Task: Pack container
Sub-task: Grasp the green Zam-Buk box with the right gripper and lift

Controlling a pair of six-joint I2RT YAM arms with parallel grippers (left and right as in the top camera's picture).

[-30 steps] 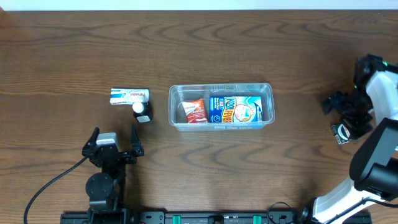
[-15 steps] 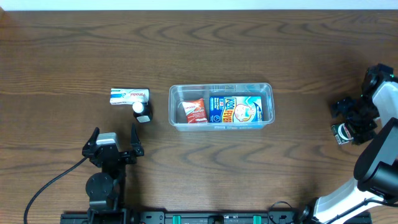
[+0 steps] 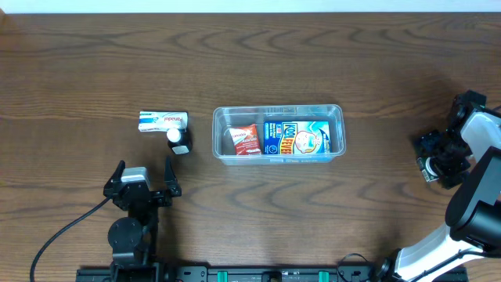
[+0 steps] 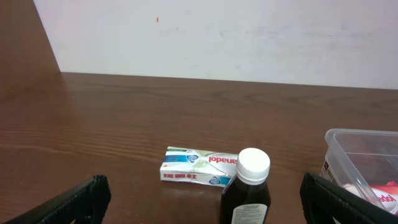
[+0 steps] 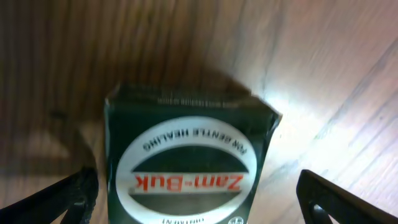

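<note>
The clear container sits mid-table and holds a red packet and a blue box. A white Panadol box and a dark bottle with a white cap stand left of it. My left gripper is open and empty, just in front of the bottle, with the Panadol box behind it and the container at right. My right gripper is at the far right edge. It is open, and its fingers straddle a green Zam-Buk box on the table.
Bare wood table lies behind and in front of the container. The table's right edge is close to my right arm. A pale wall stands behind the table.
My right arm has swung right and toward the front, bringing its gripper over the green box. The left arm and the other items have not moved.
</note>
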